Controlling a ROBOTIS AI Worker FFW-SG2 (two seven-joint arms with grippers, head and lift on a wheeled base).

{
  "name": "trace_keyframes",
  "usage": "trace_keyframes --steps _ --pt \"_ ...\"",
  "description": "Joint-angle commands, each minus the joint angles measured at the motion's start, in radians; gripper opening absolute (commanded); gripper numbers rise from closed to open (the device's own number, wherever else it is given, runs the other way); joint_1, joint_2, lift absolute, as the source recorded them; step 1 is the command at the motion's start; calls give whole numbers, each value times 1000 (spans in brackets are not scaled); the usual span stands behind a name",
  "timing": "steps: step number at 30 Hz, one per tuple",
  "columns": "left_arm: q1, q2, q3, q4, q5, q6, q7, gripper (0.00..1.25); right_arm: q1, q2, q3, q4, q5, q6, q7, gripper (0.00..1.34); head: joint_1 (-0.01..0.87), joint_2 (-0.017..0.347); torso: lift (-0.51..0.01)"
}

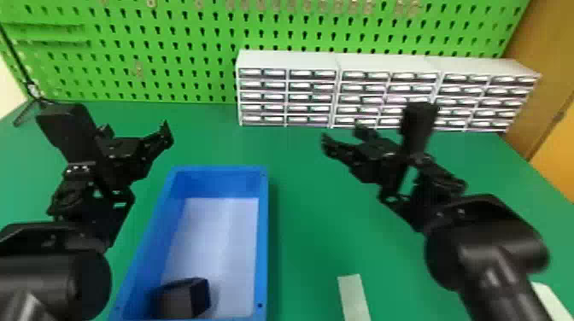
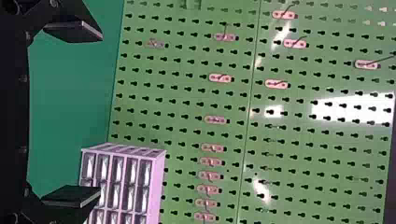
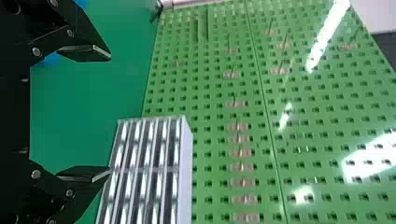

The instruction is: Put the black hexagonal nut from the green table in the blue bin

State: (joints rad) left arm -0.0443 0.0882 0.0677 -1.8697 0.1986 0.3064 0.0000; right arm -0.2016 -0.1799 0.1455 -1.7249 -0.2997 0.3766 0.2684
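The black hexagonal nut (image 1: 177,301), a chunky, dark block with flat faces and crisp edges, lay in the blue bin (image 1: 264,239). It sat nearer the robot than the wide-spread, empty fingers of the left gripper (image 1: 136,129) and right gripper (image 1: 344,133).

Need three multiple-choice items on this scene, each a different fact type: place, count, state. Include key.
1. Where is the black hexagonal nut relative to the blue bin?
A) inside, far end
B) outside
C) inside, near end

2. How many rows of drawers does the white drawer unit have?
A) three
B) five
C) eight

3. How do the left gripper and right gripper stand?
A) both open
B) both shut
C) only the left open

Key:
1 C: head view has it within the walls, at the end nearest the robot.
2 B: five rows stack up in head view.
3 A: each wrist view shows a wide gap between the fingers.
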Motion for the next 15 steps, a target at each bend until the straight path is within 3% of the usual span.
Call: trace_keyframes --steps 1,10,15 --pt "6 -1 6 -5 1 -3 0 1123 62 13 -123 -62 33 27 0 930 692 8 -97" --pt "7 -1 12 -8 5 -7 0 1123 126 50 -293 -134 65 48 0 930 692 8 -97" --pt "9 -1 15 -8 10 -13 0 1123 146 53 -353 -159 70 44 0 931 692 8 -97"
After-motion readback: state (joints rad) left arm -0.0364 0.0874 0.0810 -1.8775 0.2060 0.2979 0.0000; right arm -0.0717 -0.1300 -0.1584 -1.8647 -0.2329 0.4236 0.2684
